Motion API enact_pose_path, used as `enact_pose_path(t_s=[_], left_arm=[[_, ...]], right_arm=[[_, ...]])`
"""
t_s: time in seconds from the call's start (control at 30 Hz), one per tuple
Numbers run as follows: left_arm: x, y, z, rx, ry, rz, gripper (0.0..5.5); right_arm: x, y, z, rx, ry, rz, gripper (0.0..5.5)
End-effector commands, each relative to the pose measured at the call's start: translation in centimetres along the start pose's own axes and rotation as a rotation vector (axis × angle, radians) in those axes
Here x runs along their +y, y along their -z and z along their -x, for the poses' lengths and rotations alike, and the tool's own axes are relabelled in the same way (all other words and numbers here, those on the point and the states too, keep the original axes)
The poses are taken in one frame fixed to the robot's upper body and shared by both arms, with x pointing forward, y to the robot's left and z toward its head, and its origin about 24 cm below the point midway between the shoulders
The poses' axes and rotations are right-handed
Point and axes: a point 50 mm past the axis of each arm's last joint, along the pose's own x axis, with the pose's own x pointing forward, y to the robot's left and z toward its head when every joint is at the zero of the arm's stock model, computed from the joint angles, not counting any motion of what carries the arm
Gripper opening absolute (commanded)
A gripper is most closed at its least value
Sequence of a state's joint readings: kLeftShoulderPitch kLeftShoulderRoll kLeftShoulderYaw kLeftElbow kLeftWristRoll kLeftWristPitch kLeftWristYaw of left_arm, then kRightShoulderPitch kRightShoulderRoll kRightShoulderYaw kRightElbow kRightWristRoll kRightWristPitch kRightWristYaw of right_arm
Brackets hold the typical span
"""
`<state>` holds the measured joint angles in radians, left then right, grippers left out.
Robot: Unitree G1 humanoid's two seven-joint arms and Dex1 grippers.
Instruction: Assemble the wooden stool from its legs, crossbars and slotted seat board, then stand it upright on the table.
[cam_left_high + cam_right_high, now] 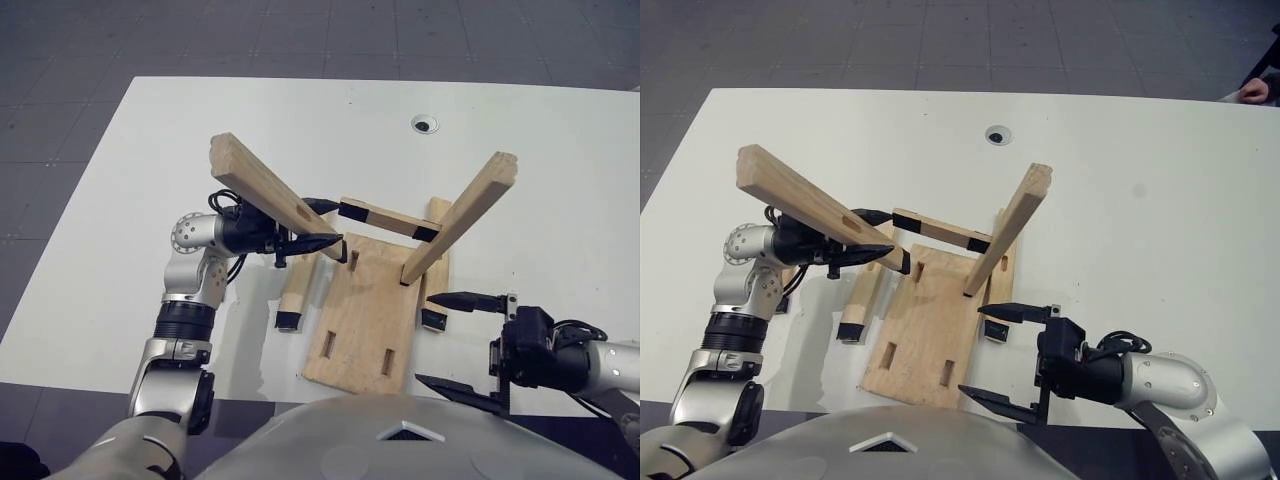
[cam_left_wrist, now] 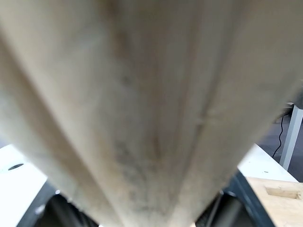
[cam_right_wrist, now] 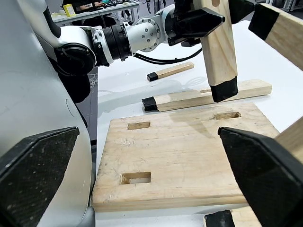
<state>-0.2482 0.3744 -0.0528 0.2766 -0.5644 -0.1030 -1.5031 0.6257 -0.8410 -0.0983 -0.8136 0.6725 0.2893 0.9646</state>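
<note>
The left gripper (image 1: 322,225) is clamped on the raised leg (image 1: 255,185). The right gripper (image 1: 455,345) has its fingers spread wide, with the board (image 1: 365,310) just beside them.

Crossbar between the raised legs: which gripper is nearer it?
Left. The left gripper, shut on a tilted leg, is at the crossbar's left end; the open right gripper is by the seat board's near corner.
</note>
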Motion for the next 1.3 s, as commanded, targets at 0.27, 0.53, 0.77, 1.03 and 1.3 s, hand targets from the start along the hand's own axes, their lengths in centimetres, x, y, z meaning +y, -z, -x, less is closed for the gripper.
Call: enact_pose_path(t_s=[0.27, 0.53, 0.77, 1.03, 1.3], left_arm=[[0.6, 0.7, 0.1, 0.048, 0.025, 0.010, 2.05], [1.6, 1.1, 0.1, 0.063, 0.009, 0.017, 2.05], [1.7, 0.2, 0.9, 0.081, 0.043, 0.035, 2.05], [2.3, 0.2, 0.7, 0.093, 0.045, 0.043, 2.05], [3.2, 0.6, -0.6, 0.083, 0.044, 0.040, 2.05]], right_arm=[[-0.1, -0.3, -0.1, 0.008, 0.001, 0.030, 5.50], [-0.2, -0.3, -0.5, 0.015, -0.019, 0.039, 5.50], [-0.1, -0.2, -0.5, 0.014, -0.008, 0.038, 5.50], [0.0, -0.1, -0.7, 0.012, -0.018, 0.043, 5.50], [0.2, -0.2, -0.8, 0.007, -0.026, 0.044, 5.50]])
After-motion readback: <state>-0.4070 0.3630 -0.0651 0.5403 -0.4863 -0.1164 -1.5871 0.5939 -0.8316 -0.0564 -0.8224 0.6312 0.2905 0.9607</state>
